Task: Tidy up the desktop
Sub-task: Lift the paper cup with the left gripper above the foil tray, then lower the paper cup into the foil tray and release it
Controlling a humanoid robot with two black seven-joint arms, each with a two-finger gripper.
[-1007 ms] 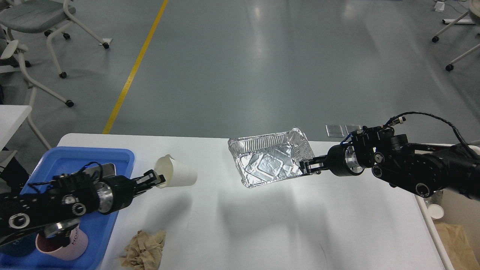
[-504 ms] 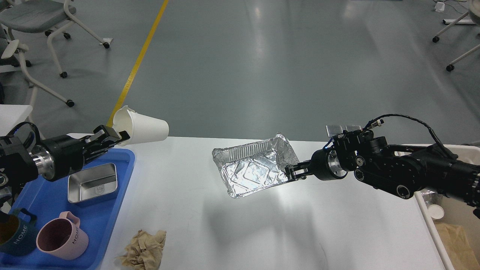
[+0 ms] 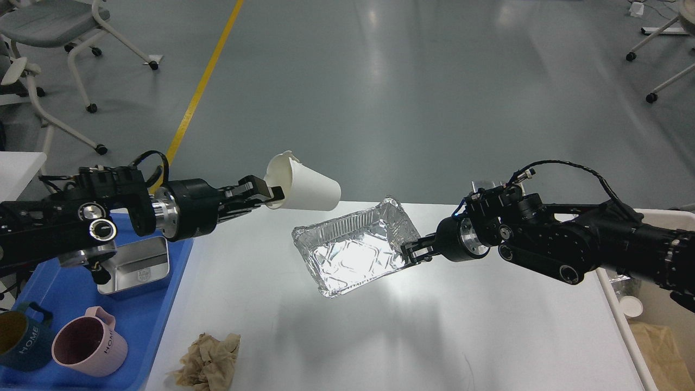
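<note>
The white desktop (image 3: pixel 380 336) fills the lower middle. My left gripper (image 3: pixel 267 194) is shut on the rim of a white paper cup (image 3: pixel 304 188), held on its side in the air above the desktop's far edge. My right gripper (image 3: pixel 411 252) is shut on the right rim of a crumpled foil tray (image 3: pixel 353 252), held tilted above the desktop, just right of and below the cup. A crumpled brown paper napkin (image 3: pixel 209 361) lies on the desktop near the front left.
A blue plastic tray (image 3: pixel 157 326) at the left holds a small steel tin (image 3: pixel 134 264), a pink mug (image 3: pixel 89 348) and a dark teal mug (image 3: pixel 19 339). A beige bin (image 3: pixel 646 326) stands off the right edge. Chairs stand on the floor behind.
My left gripper has lifted the cup from beside the blue tray and carried it right, toward the foil tray. My right gripper has moved the foil tray left.
</note>
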